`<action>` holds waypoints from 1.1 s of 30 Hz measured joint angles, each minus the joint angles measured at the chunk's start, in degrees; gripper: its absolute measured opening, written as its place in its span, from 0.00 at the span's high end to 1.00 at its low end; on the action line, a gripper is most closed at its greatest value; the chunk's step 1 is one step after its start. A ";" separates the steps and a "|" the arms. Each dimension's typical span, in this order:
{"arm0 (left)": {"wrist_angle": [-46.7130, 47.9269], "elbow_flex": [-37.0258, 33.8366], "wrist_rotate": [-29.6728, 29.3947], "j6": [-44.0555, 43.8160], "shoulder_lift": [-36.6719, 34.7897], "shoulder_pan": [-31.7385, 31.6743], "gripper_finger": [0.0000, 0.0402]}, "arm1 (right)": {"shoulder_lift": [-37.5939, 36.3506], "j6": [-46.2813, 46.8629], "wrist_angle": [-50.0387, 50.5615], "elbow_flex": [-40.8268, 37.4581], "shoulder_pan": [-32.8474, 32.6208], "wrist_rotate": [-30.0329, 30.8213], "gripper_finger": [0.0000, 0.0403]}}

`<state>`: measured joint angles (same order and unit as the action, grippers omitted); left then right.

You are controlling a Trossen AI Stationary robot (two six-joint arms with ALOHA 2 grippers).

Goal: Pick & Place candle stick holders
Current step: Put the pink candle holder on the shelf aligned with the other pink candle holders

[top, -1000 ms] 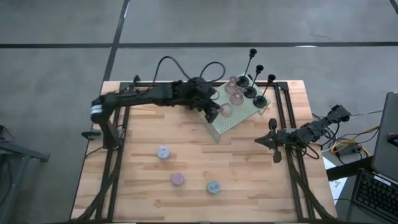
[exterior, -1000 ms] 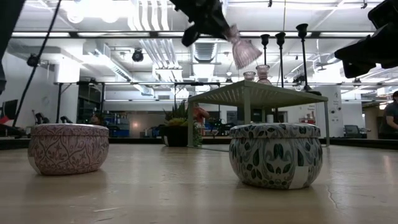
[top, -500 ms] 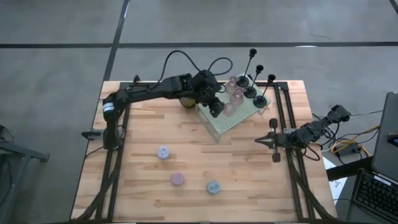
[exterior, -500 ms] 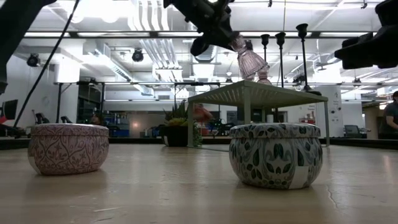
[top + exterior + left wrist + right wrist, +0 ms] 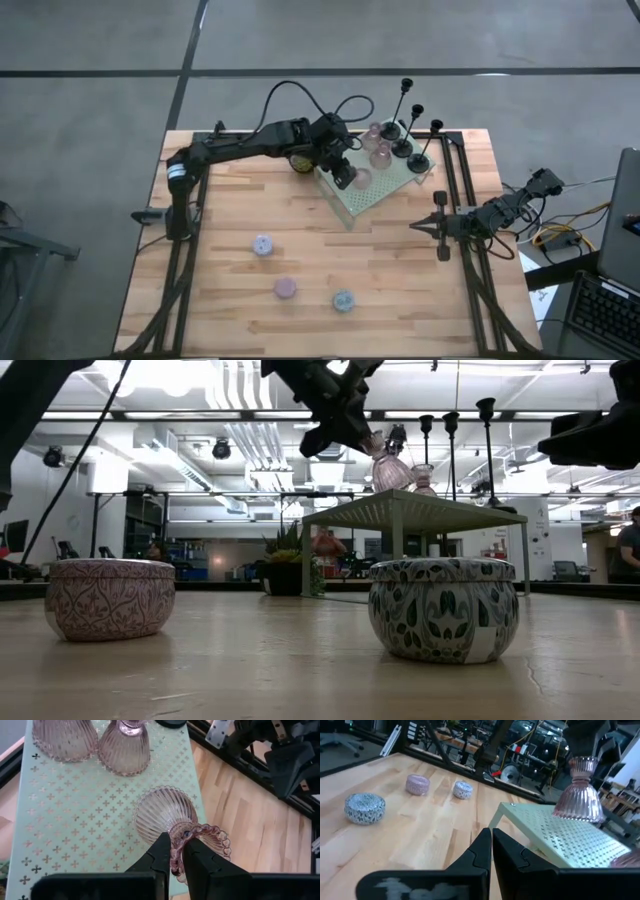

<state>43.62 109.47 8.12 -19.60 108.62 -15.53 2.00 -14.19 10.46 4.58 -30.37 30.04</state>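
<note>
The left gripper (image 5: 172, 851) pinched a pink glass cup (image 5: 162, 815) by its frilled rim, tilted just over the green platform (image 5: 75, 830) beside two other cups. Best to level it, lower until it sits flat — then release. The right gripper (image 5: 440, 226), jaws pressed together, waited over the table's right side.

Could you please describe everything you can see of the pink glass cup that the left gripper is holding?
The pink glass cup is clear, pinkish ribbed glass with a flared bell-shaped body and a scalloped rim at its narrow end. The left gripper is shut on that scalloped end. The cup sits wide end down at the near edge of the pale green perforated platform; whether it touches the surface I cannot tell. Two similar cups stand farther back.
</note>
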 joint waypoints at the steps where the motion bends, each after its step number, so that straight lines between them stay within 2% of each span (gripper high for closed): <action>1: -0.09 0.00 0.00 0.06 0.29 0.02 0.91 | 0.00 1.08 0.00 0.01 0.00 -0.02 0.98; 5: -0.40 -0.02 1.26 0.12 1.28 -0.09 0.91 | 0.00 7.02 -0.04 0.02 0.00 -0.01 0.98; 9: -1.95 0.00 5.03 0.10 2.67 -0.05 0.91 | 0.00 12.66 -0.20 0.02 0.02 0.00 0.98; 19: -5.57 0.02 4.84 -2.05 3.76 -0.29 0.85 | 0.02 13.38 -0.42 0.00 0.00 -0.02 0.98; 33: 1.69 3.74 3.89 -3.22 3.80 -0.64 0.86 | 0.07 14.26 -0.42 -0.06 0.00 -0.02 0.98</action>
<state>45.31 113.21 12.01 -22.82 112.42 -16.16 2.07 0.07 10.04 4.52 -30.37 30.02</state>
